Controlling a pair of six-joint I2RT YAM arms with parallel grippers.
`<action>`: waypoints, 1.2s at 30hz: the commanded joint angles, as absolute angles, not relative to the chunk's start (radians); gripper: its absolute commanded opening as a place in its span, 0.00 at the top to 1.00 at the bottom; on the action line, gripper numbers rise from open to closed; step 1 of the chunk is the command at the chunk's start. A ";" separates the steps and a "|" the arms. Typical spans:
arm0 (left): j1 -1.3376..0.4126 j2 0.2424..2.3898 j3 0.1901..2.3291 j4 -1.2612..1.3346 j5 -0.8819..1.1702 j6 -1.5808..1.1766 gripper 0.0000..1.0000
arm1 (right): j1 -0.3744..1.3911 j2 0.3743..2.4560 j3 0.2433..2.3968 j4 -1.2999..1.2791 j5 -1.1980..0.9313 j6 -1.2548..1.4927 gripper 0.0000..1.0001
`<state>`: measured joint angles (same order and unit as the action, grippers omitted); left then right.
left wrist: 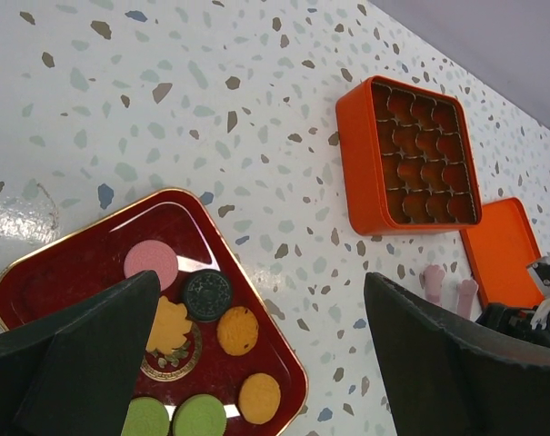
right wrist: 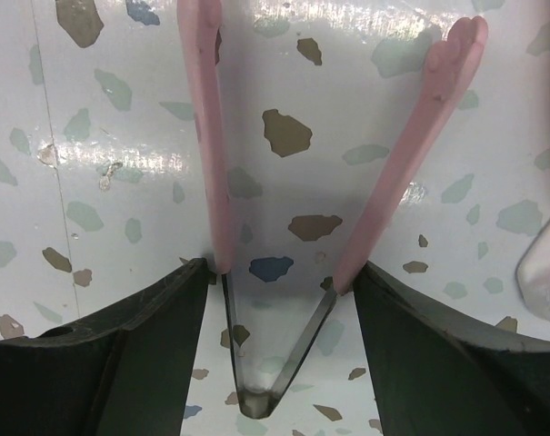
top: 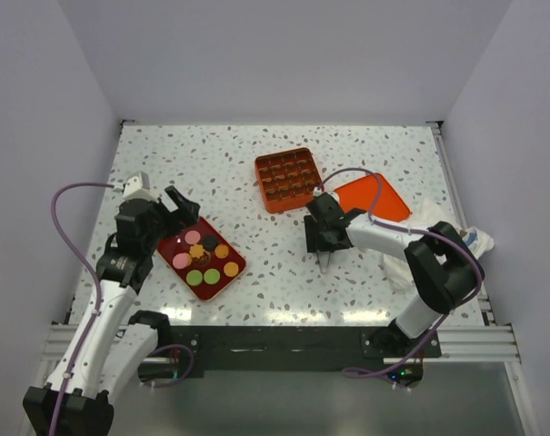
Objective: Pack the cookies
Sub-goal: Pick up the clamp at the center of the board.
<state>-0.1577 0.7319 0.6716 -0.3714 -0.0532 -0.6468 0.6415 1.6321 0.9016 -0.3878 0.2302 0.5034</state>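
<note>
1. The left gripper [left wrist: 261, 291] stood wide open, its two dark fingers [left wrist: 75, 363] at the bottom corners with nothing gripped between them.
2. A gold-rimmed red tray [left wrist: 65, 272] lay on the speckled table [left wrist: 165, 109], partly under one jaw and reaching into the gap between the jaws.
3. On the tray lay the cookies [left wrist: 207, 294]: pink, dark, a yellow flower shape, two orange and two green.
4. Beyond the other jaw sat an orange box [left wrist: 356, 163] of small compartments, with an orange lid [left wrist: 502, 250] just beside it.
5. The rounded tips of the pink tongs [left wrist: 434, 282] showed just above that jaw, near the lid.
</note>
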 commanded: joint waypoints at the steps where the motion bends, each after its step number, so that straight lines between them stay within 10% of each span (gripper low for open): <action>1: -0.161 0.707 0.664 -0.350 -0.072 -0.666 0.00 | 0.644 1.669 0.913 -0.362 0.226 0.555 0.33; 24: -0.160 0.643 0.632 -0.365 -0.074 -0.739 0.00 | 0.621 1.649 0.880 -0.445 0.184 0.700 0.39; 36: -0.161 0.629 0.629 -0.353 -0.037 -0.738 0.00 | 0.620 1.628 0.897 -0.425 0.181 0.634 0.64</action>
